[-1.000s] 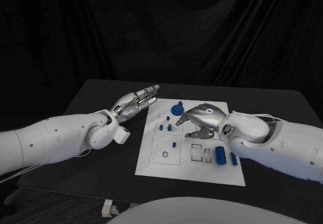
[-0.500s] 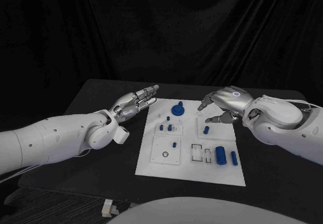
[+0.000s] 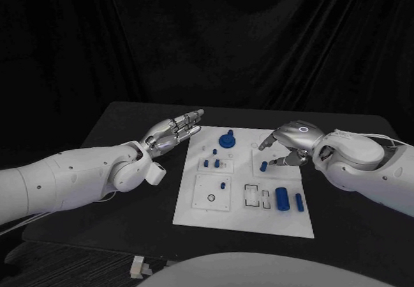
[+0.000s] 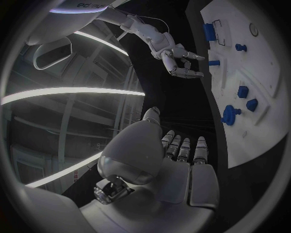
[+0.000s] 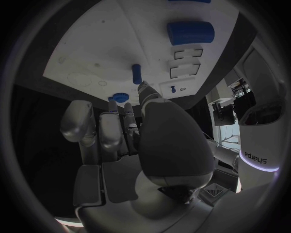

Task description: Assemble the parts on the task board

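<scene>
The white task board (image 3: 203,214) lies in the middle of the black table. On it are a blue round knob (image 3: 227,141), small blue pegs (image 3: 214,162), a short peg (image 3: 265,167) and a blue cylinder (image 3: 282,198). My right hand (image 3: 288,143) hovers over the board's far right part, fingers apart and holding nothing, its fingertips (image 3: 282,160) just right of the short peg. In the right wrist view the thumb (image 5: 145,92) points at that peg (image 5: 137,74). My left hand (image 3: 174,131) is held flat and open beside the board's far left corner, with nothing in it.
A second slim blue part (image 3: 299,203) lies next to the cylinder near rectangular slots (image 3: 257,196). Black table surface (image 3: 126,204) surrounds the board on all sides. A dark curtain hangs behind the table.
My right hand lifted off the board's middle, uncovering the short blue peg, swung to the far right, then dropped slightly back toward it. The left hand stayed still.
</scene>
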Robot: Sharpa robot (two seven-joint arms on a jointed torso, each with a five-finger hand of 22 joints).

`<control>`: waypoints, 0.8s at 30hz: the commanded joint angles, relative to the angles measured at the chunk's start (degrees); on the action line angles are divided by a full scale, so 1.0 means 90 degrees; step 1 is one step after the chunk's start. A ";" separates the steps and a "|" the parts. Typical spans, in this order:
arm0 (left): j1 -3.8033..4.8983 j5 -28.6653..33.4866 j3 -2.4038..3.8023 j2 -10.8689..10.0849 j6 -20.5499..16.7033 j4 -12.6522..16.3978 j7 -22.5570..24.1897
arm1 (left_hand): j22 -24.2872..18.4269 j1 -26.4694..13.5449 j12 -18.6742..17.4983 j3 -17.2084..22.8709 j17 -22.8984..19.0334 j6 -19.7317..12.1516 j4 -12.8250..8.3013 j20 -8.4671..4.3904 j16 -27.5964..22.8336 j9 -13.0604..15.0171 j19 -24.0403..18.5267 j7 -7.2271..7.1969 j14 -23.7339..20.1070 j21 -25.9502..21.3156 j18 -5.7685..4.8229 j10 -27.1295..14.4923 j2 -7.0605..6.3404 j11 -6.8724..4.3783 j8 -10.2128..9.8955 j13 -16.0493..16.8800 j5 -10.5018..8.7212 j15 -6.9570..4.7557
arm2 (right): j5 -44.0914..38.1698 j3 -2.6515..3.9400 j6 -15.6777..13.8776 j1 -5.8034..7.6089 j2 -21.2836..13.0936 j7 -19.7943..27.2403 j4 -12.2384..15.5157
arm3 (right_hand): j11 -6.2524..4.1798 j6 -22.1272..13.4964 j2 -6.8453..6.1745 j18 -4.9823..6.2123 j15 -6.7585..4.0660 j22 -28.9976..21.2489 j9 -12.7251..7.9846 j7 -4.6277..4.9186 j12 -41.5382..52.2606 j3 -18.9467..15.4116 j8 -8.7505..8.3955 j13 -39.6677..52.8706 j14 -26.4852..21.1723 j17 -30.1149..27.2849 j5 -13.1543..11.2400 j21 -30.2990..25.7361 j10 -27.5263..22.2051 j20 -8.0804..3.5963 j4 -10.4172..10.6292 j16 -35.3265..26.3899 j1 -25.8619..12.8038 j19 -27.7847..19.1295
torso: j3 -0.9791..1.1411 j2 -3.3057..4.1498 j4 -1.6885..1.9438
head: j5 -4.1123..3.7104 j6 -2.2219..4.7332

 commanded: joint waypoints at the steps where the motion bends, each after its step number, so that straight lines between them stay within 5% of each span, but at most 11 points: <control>1: -0.0009 0.0040 0.0006 0.0011 0.0066 0.0012 0.0597 | 0.0008 0.0078 0.0039 0.0022 -0.0010 0.0013 -0.0021 0.0051 -0.0043 0.0006 -0.0013 0.0018 -0.0003 -0.0002 0.0099 0.0012 0.0010 0.0040 0.0015 0.0011 0.0038 0.0033 | 0.0002 0.0004 0.0315 -0.0066 0.0036 0.0099 -0.0062 | 0.0012 -0.0077 0.0035 -0.0021 0.0049 0.0797 -0.0008 0.0030 -0.0060 0.0005 -0.0025 -0.0010 0.0104 0.0012 -0.0041 0.0007 0.0062 0.0057 -0.0008 0.0044 0.0028 0.0013 | 0.0001 0.0001 0.0001 | 0.0005 0.0000; 14: -0.0013 0.0040 0.0006 0.0037 0.0104 -0.0004 0.0585 | 0.0019 0.0136 0.0041 0.0062 -0.0010 -0.0001 -0.0064 0.0074 -0.0043 0.0004 -0.0008 0.0026 -0.0003 0.0002 0.0108 0.0012 0.0020 0.0067 0.0011 0.0011 0.0078 0.0049 | 0.0003 0.0004 0.0549 -0.0255 0.0257 0.0304 -0.0298 | -0.0004 -0.0249 0.0186 -0.0015 0.0019 0.0818 0.0005 0.0164 -0.0310 0.0164 0.0005 -0.0002 0.0070 -0.0059 0.0358 0.0006 0.0245 0.0053 -0.0272 -0.0001 0.0450 -0.0001 | 0.0000 0.0001 0.0003 | -0.0011 0.0000; 18: -0.0013 0.0040 0.0006 0.0037 0.0117 -0.0001 0.0575 | 0.0024 0.0161 0.0056 0.0082 -0.0010 -0.0002 -0.0085 0.0090 -0.0043 0.0004 -0.0004 0.0032 -0.0003 0.0004 0.0113 0.0020 0.0022 0.0088 0.0012 0.0014 0.0096 0.0060 | 0.0003 0.0005 0.0523 -0.0296 0.0315 0.0358 -0.0378 | -0.0016 -0.0090 0.0288 -0.0018 0.0026 0.0825 0.0032 0.0237 -0.0344 0.0243 0.0073 0.0003 0.0069 -0.0060 0.0547 0.0007 0.0422 0.0054 -0.0409 -0.0002 0.0539 -0.0001 | 0.0000 0.0001 0.0002 | -0.0015 0.0000; 20: -0.0014 0.0040 0.0006 0.0038 0.0123 -0.0002 0.0574 | 0.0029 0.0167 0.0063 0.0085 -0.0010 -0.0002 -0.0092 0.0095 -0.0043 0.0004 -0.0002 0.0035 -0.0003 0.0007 0.0114 0.0025 0.0018 0.0097 0.0012 0.0016 0.0101 0.0065 | 0.0003 0.0005 0.0473 -0.0316 0.0344 0.0393 -0.0424 | -0.0023 0.0131 0.0362 -0.0026 0.0033 0.0841 0.0073 0.0329 -0.0327 0.0389 0.0174 0.0007 0.0079 -0.0004 0.0852 0.0048 0.0688 0.0058 -0.0524 0.0034 0.0639 0.0006 | -0.0001 0.0000 0.0000 | -0.0014 0.0000; 24: -0.0016 0.0040 0.0006 0.0041 0.0135 -0.0006 0.0572 | 0.0036 0.0178 0.0073 0.0092 -0.0010 -0.0001 -0.0104 0.0109 -0.0043 0.0004 0.0003 0.0040 -0.0003 0.0010 0.0117 0.0032 0.0013 0.0114 0.0012 0.0017 0.0114 0.0075 | 0.0003 0.0005 0.0391 -0.0343 0.0382 0.0431 -0.0480 | -0.0030 0.0267 0.0374 -0.0035 0.0027 0.0858 0.0094 0.0391 -0.0387 0.0529 0.0225 -0.0002 0.0087 0.0033 0.0922 0.0103 0.0841 0.0055 -0.0577 0.0061 0.0661 0.0018 | 0.0000 0.0000 0.0002 | 0.0000 0.0000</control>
